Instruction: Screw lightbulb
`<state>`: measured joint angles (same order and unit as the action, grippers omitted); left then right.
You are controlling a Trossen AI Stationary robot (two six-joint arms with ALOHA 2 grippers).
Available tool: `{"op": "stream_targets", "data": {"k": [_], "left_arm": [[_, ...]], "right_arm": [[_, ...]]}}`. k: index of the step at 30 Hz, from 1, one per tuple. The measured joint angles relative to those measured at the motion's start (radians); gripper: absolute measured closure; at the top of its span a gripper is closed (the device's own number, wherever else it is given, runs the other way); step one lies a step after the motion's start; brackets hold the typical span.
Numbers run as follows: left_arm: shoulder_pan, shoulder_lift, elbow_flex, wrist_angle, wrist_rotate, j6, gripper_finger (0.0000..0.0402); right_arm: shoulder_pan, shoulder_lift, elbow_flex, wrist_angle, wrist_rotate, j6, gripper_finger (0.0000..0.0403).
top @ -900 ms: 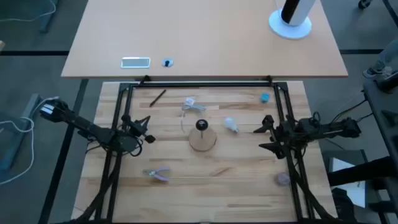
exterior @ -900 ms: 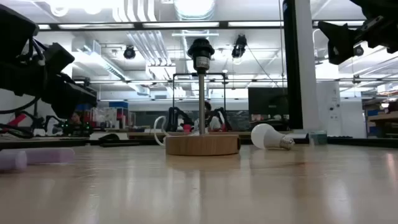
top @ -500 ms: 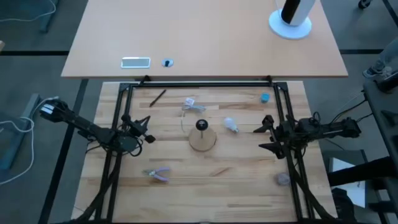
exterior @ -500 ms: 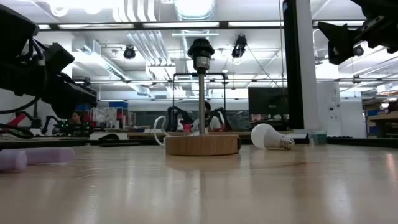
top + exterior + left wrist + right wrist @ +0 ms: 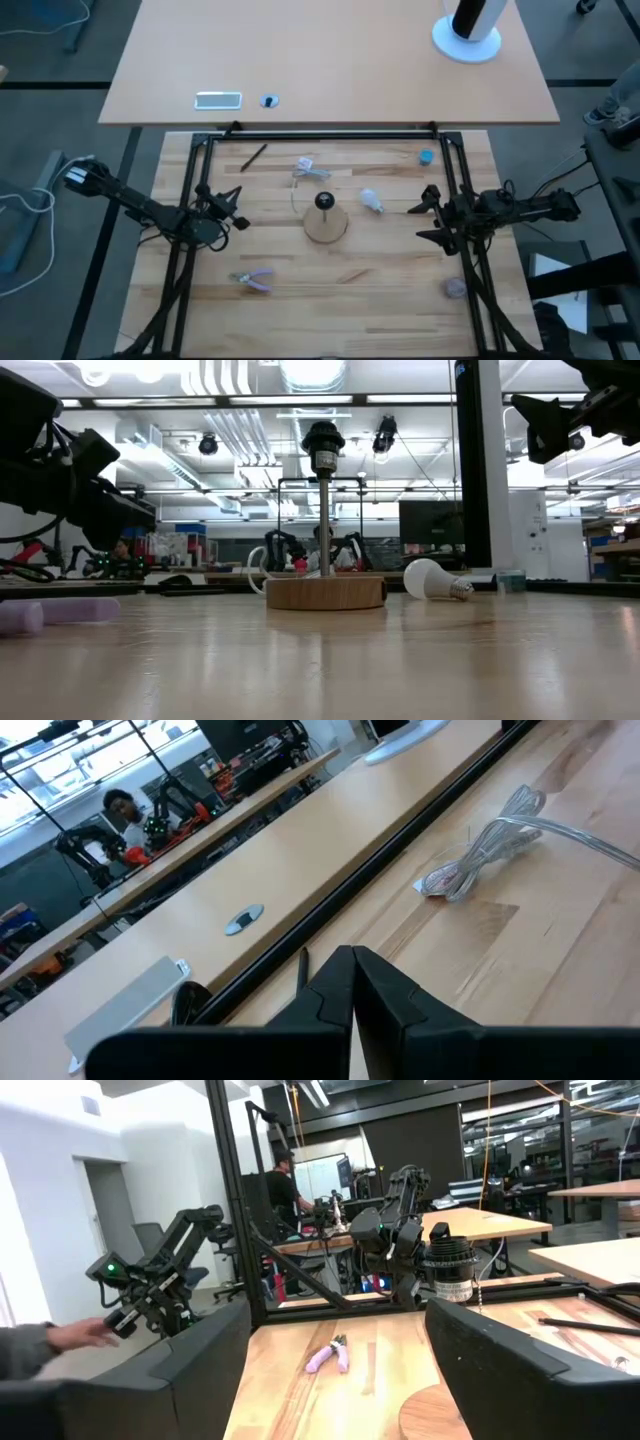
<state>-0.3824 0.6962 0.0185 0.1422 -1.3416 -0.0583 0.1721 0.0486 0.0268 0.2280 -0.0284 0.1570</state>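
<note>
The white lightbulb lies on its side on the table, just right of the lamp stand; in the low view its silvery base points right. The lamp stand is a round wooden disc with a post and a black socket on top. My left gripper hovers left of the stand, and the left wrist view shows it shut and empty. My right gripper hovers right of the bulb, and the right wrist view shows it open and empty.
A bundled clear cord and a black pen lie at the far side. Purple pliers lie near left, a greyish ball near right and a small blue thing far right. People are in the room beyond.
</note>
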Motion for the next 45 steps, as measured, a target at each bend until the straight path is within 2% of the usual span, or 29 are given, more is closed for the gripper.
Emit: {"op": "stream_targets", "data": {"k": [4, 9, 11, 15, 19, 23, 26, 30, 33, 39, 45], "left_arm": [[0.0, 0.0, 0.0, 0.0, 0.0, 0.0, 0.0401], [0.0, 0.0, 0.0, 0.0, 0.0, 0.0, 0.0401], [0.001, 0.0, -0.002, 0.039, 0.006, -0.051, 0.0401], [0.003, 0.0, -0.001, 0.309, 0.102, -0.332, 0.0401], [0.003, 0.003, -0.001, 0.463, 0.272, -0.387, 0.0401], [0.003, 0.028, 0.021, 0.614, 0.441, -0.269, 0.0401], [0.003, 0.056, 0.082, 0.669, 0.514, -0.154, 0.0401], [0.003, 0.093, 0.176, 0.652, 0.52, -0.096, 0.0401], [0.006, 0.137, 0.247, 0.646, 0.485, -0.015, 0.0401], [0.006, 0.255, 0.359, 0.644, 0.468, 0.115, 0.0402], [0.008, 0.384, 0.433, 0.618, 0.432, 0.207, 0.0402]], "right_arm": [[0.0, 0.0, 0.0, 0.0, 0.0, -0.002, 0.0107], [0.0, 0.0, -0.002, -0.026, 0.002, -0.278, 0.0097], [0.0, 0.0, -0.002, -0.026, 0.003, -0.36, 0.0094], [0.0, 0.0, -0.002, -0.03, 0.003, -0.418, 0.0093], [0.0, 0.0, -0.002, -0.032, 0.003, -0.389, 0.0099], [0.0, 0.0, -0.002, -0.006, 0.003, -0.375, 0.0105], [0.0, 0.0, -0.001, 0.047, 0.004, -0.375, 0.0103], [-0.002, -0.001, 0.0, 0.121, 0.071, -0.328, 0.0096], [-0.002, 0.0, 0.004, 0.127, 0.179, -0.255, 0.0092], [-0.002, 0.025, 0.063, -0.015, 0.41, -0.085, 0.0098], [-0.003, 0.109, 0.192, -0.201, 0.449, 0.038, 0.0105]]}}
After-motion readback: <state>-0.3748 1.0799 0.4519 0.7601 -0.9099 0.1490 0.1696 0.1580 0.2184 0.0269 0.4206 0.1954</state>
